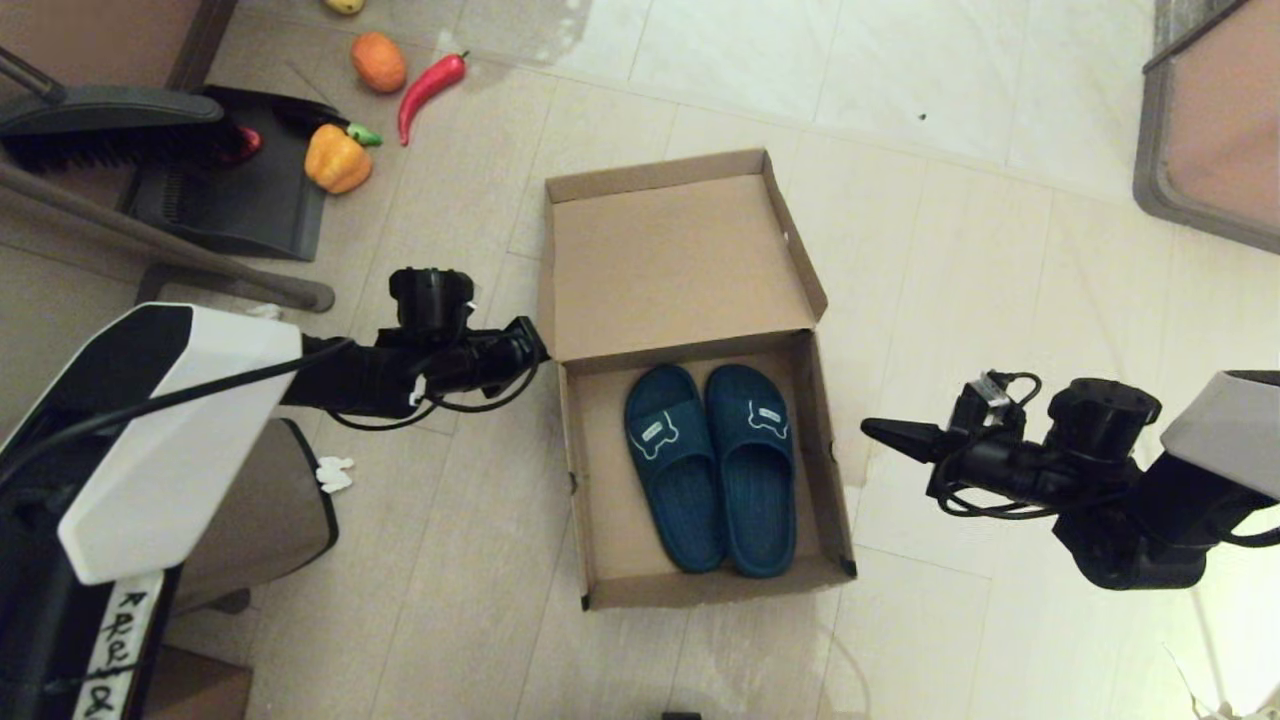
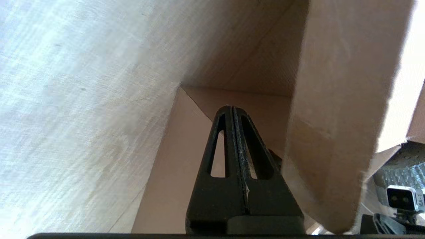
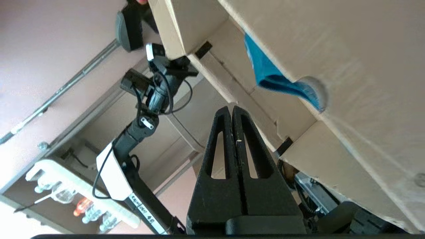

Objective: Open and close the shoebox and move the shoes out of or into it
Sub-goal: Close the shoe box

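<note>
Sitting open on the floor, the shoebox (image 1: 690, 380) has both shoes (image 1: 710, 465) inside, so only closing the lid looks left. Left gripper (image 1: 535, 345) and right gripper (image 1: 875, 430) flank it, jaws pinched together, holding nothing.

The shoebox (image 1: 700, 590) is a flat, plain brown cardboard box standing open on the floor, its hinged lid (image 1: 675, 265) folded back at the far side so the bare inside of the lid shows. The shoes (image 1: 712, 465), a pair of dark teal-blue slide slippers, lie side by side and touching on the box bottom, toes toward the lid. Each strap carries a white-outlined patch.
</note>
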Tool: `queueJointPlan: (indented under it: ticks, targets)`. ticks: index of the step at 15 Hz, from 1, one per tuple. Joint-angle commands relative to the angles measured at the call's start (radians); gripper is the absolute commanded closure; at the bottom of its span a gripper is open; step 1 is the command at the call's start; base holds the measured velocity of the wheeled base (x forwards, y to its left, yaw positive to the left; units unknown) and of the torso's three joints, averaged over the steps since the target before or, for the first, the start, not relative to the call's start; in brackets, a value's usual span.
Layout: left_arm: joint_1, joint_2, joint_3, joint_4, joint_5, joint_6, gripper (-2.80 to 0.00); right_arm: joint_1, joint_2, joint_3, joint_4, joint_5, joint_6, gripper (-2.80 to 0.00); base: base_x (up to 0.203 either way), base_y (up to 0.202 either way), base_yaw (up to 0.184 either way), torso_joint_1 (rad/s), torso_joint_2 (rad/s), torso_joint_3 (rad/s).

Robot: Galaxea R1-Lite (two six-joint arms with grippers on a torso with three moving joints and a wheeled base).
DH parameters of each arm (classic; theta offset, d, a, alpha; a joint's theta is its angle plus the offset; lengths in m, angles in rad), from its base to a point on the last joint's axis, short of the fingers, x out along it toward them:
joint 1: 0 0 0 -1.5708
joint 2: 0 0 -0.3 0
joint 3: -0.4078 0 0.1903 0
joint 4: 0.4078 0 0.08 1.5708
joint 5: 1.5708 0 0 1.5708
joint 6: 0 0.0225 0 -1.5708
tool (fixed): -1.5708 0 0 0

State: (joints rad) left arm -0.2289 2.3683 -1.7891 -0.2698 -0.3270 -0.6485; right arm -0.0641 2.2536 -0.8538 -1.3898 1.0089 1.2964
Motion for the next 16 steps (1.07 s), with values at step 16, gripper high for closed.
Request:
queueJointPlan:
  ticks: [16]
  targets:
    - [-0.051,0.005,0.000,0.000,-0.001,-0.005,0.00,0.026,0.114,-0.182,0.097,-0.007,-0.091,0.00,0.000,0.000,0.000,0.000,0.00,0.000]
